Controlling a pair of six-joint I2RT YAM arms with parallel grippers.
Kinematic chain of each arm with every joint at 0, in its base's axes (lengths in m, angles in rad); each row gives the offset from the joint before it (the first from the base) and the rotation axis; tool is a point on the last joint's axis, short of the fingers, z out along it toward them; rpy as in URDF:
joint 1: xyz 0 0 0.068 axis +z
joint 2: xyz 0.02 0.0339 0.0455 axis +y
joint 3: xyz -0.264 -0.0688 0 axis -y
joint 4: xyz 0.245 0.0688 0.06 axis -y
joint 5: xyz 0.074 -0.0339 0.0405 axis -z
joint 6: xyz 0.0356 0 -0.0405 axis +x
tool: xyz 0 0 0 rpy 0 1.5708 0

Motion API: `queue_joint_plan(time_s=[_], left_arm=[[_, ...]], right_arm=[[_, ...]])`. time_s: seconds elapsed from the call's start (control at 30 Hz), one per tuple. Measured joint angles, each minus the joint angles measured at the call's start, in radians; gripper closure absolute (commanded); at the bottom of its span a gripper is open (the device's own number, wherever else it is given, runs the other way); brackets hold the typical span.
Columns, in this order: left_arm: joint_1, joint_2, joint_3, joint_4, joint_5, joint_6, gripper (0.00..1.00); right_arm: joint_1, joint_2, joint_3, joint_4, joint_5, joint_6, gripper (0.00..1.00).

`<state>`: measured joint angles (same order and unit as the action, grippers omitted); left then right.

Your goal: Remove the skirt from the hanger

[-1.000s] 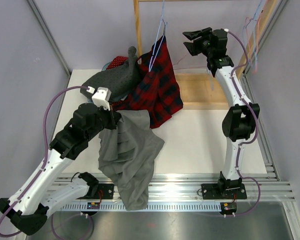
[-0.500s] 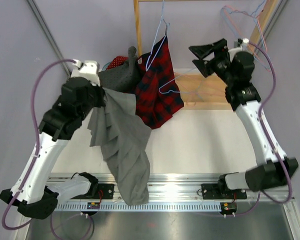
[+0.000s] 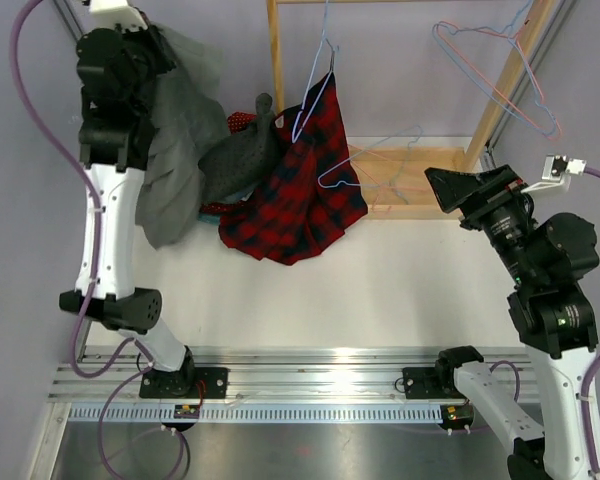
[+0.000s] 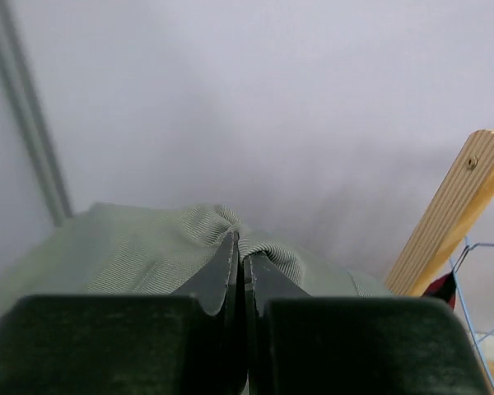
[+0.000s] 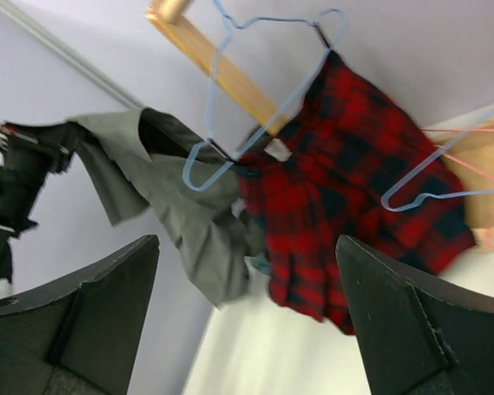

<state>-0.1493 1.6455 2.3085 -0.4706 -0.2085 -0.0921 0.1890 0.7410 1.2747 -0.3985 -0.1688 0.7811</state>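
Since the earlier frame the left arm has swung from the middle up to the far left corner, carrying the cloth with it. The right arm has drawn back from the rack to the near right while its fingers spread. The left fingers (image 4: pixel 244 262) are clenched flat on a fold of the grey skirt (image 3: pixel 175 140), and ribbed cloth bulges on both sides of the tips. The right fingers (image 5: pixel 247 247) stand wide apart with nothing between them.

From the left grip the grey skirt hangs down along the arm, above the far left of the table (image 3: pixel 400 280), and no hanger is on it. Just beside it lies a dark grey garment (image 3: pixel 240 155). Against that is a red plaid skirt (image 3: pixel 300 185), which is on a blue hanger (image 3: pixel 326 40) hooked on the wooden rack (image 3: pixel 274 60). A bare wire hanger (image 3: pixel 510 85) shows near the right post of the rack.

I judge the removal itself as done: the skirt is free, and what remains is to put it down. The next move asks the left arm to lower the cloth onto the table or the heap and then release it, without dragging the plaid skirt.

The table is white and smooth, with a metal rail (image 3: pixel 330 385) at its near edge. Pale lilac walls close the cell.
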Motion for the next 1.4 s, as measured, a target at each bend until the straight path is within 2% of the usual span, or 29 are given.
queue_joint_plan(time_s=[0.1,0.2,0.27,0.3,0.33,0.4,0.43,0.53,0.6,0.7,0.83,0.93,1.0,1.23,1.4], left_arm=[[0.000,0.103,-0.021,0.127,0.046,-0.027,1.00],[0.003,0.287,0.061,0.171,0.133,-0.061,1.00],[0.006,0.385,0.051,0.176,0.207,-0.091,0.98],[0.007,0.414,0.029,0.169,0.237,-0.101,0.87],[0.007,0.442,-0.010,0.156,0.268,-0.111,0.59],[0.006,0.465,-0.139,0.118,0.310,-0.134,0.29],[0.006,0.463,-0.198,0.098,0.315,-0.140,0.01],[0.005,0.361,-0.528,0.116,0.298,-0.169,0.01],[0.005,0.238,-0.727,0.129,0.256,-0.177,0.01],[0.003,-0.012,-0.906,0.083,0.200,-0.183,0.01],[-0.011,-0.429,-1.014,0.075,0.154,-0.201,0.01],[-0.027,-0.662,-1.064,0.055,0.150,-0.209,0.01],[-0.036,-0.787,-1.110,0.025,0.150,-0.212,0.01],[-0.039,-0.948,-1.297,-0.189,0.159,-0.220,0.01],[-0.039,-1.039,-1.344,-0.269,0.159,-0.219,0.01]], right_arm=[[0.000,-0.027,-0.041,-0.063,0.040,-0.060,0.03],[0.000,-0.018,-0.136,-0.095,0.049,-0.082,0.03],[0.000,0.005,-0.203,-0.110,0.048,-0.085,0.03],[0.000,0.016,-0.223,-0.116,0.049,-0.086,0.03],[0.000,0.035,-0.240,-0.122,0.051,-0.086,0.03],[0.000,0.095,-0.255,-0.121,0.055,-0.090,0.03],[0.000,0.116,-0.256,-0.119,0.055,-0.092,0.03],[0.000,0.196,-0.256,-0.076,0.056,-0.097,0.03],[0.000,0.266,-0.256,-0.030,0.061,-0.100,0.03],[0.000,0.404,-0.240,0.023,0.093,-0.115,0.05],[0.000,0.612,-0.167,0.067,0.137,-0.134,0.13],[-0.002,0.758,-0.082,0.098,0.159,-0.142,0.18],[-0.002,0.837,-0.027,0.116,0.170,-0.148,0.27],[-0.002,1.019,0.093,0.171,0.218,-0.158,0.31],[-0.002,1.103,0.111,0.177,0.239,-0.153,0.31]])
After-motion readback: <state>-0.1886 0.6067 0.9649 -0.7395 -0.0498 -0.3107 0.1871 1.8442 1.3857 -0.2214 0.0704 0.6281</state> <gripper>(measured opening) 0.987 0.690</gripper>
